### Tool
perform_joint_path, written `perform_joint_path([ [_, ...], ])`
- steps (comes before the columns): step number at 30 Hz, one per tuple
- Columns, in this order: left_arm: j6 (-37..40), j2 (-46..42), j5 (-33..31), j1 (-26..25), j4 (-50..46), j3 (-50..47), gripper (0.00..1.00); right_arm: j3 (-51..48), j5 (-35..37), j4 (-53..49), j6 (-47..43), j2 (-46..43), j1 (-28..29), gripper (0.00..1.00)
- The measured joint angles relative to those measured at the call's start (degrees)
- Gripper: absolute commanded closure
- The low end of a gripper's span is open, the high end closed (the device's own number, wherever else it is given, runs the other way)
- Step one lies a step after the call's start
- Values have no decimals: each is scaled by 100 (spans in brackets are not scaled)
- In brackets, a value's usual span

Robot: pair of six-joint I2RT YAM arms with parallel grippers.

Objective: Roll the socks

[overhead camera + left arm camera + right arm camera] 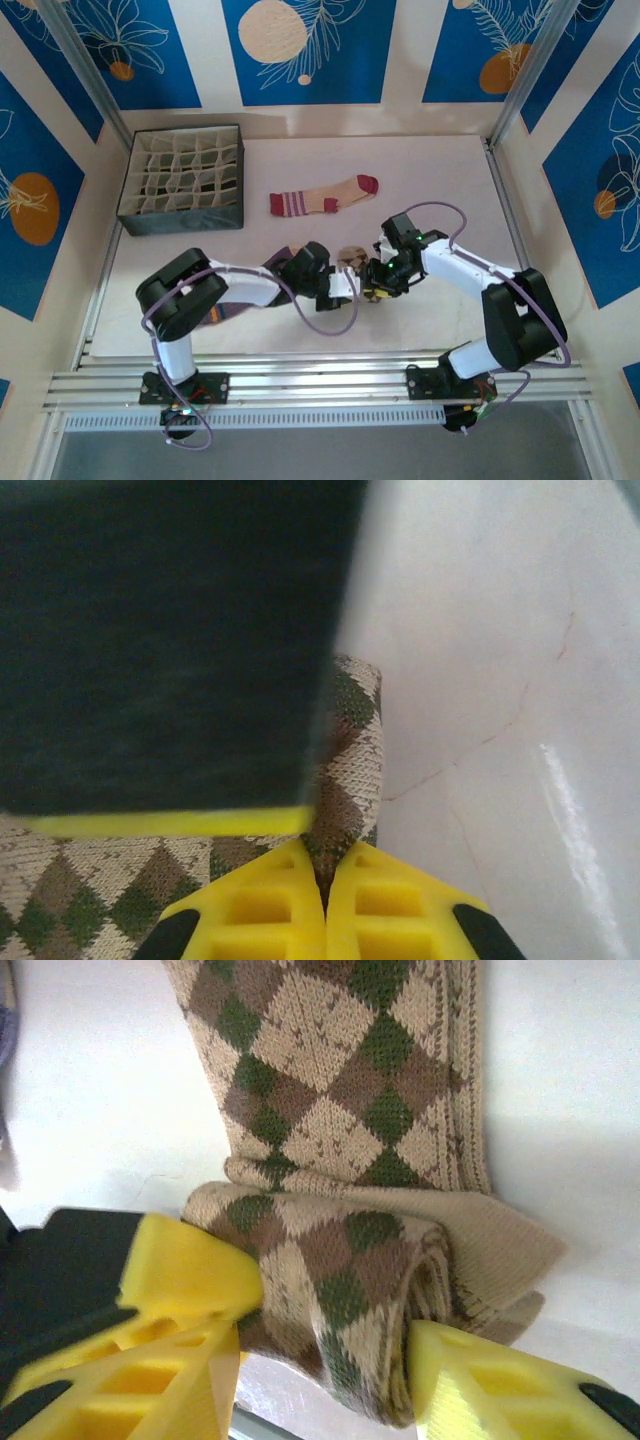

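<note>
The brown-tan argyle sock lies on the white table, its near end rolled up. My right gripper stands open around that roll, its right finger touching the fabric. My left gripper is shut on a fold of the argyle sock, pinched between its yellow fingers. From above, both grippers, left and right, meet at the argyle sock in mid-table. The tan sock with a dark-red toe lies flat farther back. A purple sock peeks out from under the left arm.
A dark fabric organiser box with many small cells stands at the back left of the table. Metal frame posts rise at the back corners. The right gripper's black body blocks much of the left wrist view.
</note>
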Motion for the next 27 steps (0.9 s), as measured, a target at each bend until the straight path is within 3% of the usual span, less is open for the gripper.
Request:
perform_joint_path([
  [8,-518,568,1309,446,-1644,1071,100,-367,-144,595,-37,-70,0,50],
  [13,-1036,890,1902,693,-2024,1392,100,-404,-229,787,-37,81,0,51],
  [15,-1307,1008,2175,804,-2052,1453,100,-409,-254,855,-44,87,0,58],
  [18,-1596,1128,2446,925,-2092,1526,100,-402,-262,957,-76,153,-7,80],
  [20,-1694,1158,2516,953,-2079,1528,100,-350,-269,929,-48,299,-39,88],
  [23,-1773,1106,2465,955,-1810,1373,83,-50,-313,684,37,662,-101,95],
  [27,-1731,680,2103,940,-1102,734,77,264,-455,439,140,1032,-114,99],
])
